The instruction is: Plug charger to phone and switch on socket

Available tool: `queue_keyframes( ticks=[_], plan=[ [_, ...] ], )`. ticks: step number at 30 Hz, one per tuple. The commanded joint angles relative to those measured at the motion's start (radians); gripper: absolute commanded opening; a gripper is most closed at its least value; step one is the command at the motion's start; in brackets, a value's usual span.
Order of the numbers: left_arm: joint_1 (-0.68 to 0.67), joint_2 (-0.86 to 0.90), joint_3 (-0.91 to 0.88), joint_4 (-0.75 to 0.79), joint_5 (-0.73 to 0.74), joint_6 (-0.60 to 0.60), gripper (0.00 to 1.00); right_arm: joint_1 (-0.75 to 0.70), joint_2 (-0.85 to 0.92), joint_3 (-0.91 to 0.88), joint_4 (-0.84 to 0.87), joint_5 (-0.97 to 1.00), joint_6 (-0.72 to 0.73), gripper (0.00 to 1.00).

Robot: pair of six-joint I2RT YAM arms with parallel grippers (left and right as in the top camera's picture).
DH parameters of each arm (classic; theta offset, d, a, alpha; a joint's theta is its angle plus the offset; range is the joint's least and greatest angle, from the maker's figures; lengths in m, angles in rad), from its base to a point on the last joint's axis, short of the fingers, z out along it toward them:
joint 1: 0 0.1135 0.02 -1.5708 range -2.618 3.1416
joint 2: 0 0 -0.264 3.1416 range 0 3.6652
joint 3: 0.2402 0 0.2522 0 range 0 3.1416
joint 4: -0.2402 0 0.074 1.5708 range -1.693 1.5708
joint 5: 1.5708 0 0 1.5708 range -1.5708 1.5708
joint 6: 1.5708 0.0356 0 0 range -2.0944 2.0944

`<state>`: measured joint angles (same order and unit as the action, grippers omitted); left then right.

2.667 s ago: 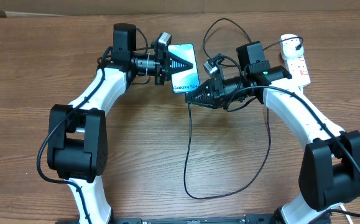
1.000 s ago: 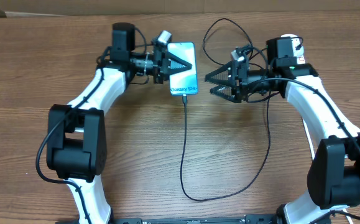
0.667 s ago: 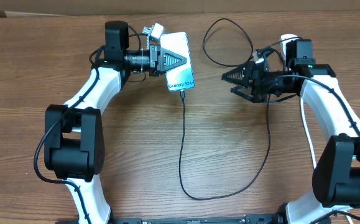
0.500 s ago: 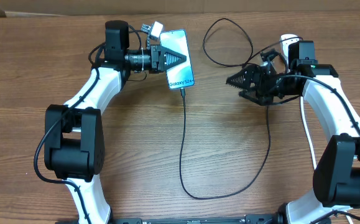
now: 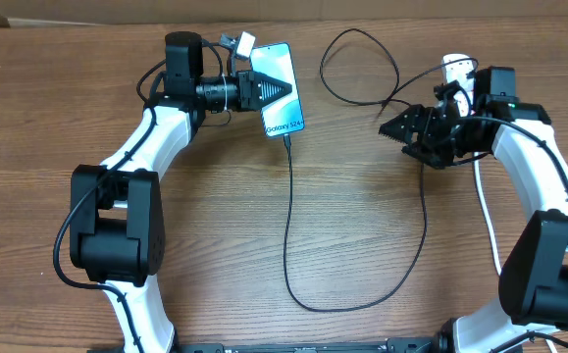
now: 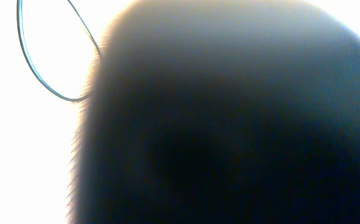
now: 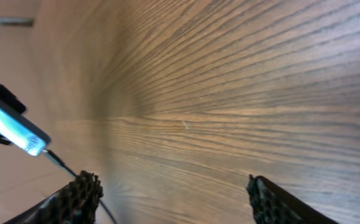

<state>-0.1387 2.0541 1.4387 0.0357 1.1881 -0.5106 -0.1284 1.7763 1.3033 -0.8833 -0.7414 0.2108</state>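
- The phone [image 5: 285, 120] is at the far side of the table [image 5: 215, 226], tilted, with its screen lit; the left gripper [image 5: 276, 88] has its jaws closed on it, and one black finger lies across the glass.
- The phone looks thin and smooth, so I think it is slippery and could crack if dropped; the long side edges seem the safest place to hold it, not the glass face.
- The charger [image 5: 290, 201] is a thin black wire; its small tip meets the bottom edge of the phone and looks pushed in; the wire runs to the near edge, loops round and goes back up toward the right arm.
- The wire looks light and floppy; I think a pull on it could drag the tip out or twist the phone, so it is best held close to the hard tip, not in the soft middle.
- The right gripper [image 5: 393, 137] hangs over the table with its jaws wide apart and nothing between them; it is near the socket [image 5: 452, 65].
- Only the round white head and a strip of the body of the socket show; the rest, with the switch, is hidden behind the right arm.
- The socket looks like light plastic; I think it may slide when poked, so a push straight down on the switch is better than one from the side.
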Motion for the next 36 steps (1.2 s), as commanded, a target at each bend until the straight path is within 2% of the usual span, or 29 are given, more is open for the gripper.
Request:
queue_keyframes(
  ticks=[1,8,13,15,18,19,22,28,36],
  plan=[
    [-0.006,-0.014,0.004,-0.006,0.007,-0.055,0.04,-0.006,-0.013,0.018,-0.015,-0.110,-0.038,0.75],
    [-0.006,-0.014,0.004,-0.042,0.068,-0.232,0.04,0.050,-0.013,0.018,-0.135,-0.320,-0.176,0.70],
    [-0.006,-0.014,0.004,-0.055,0.130,-0.363,0.04,0.137,-0.013,0.009,-0.163,-0.366,-0.175,0.69],
    [-0.006,-0.014,0.004,-0.065,0.130,-0.414,0.04,0.180,-0.013,0.009,-0.160,-0.413,-0.175,0.62],
    [-0.006,-0.014,0.004,-0.077,0.133,-0.489,0.04,0.231,-0.013,0.009,-0.143,-0.465,-0.171,0.44],
    [-0.006,-0.014,0.004,-0.077,0.142,-0.515,0.04,0.242,-0.013,0.009,-0.132,-0.465,-0.155,0.41],
    [-0.007,-0.014,0.004,-0.076,0.164,-0.574,0.04,0.264,-0.013,0.009,-0.074,-0.465,-0.097,0.40],
    [-0.014,-0.014,0.004,-0.077,0.177,-0.618,0.04,0.274,-0.013,0.009,0.043,-0.465,0.042,0.41],
    [-0.019,-0.014,0.004,-0.076,0.162,-0.631,0.04,0.306,-0.013,0.009,0.056,-0.469,0.093,0.43]
  ],
)
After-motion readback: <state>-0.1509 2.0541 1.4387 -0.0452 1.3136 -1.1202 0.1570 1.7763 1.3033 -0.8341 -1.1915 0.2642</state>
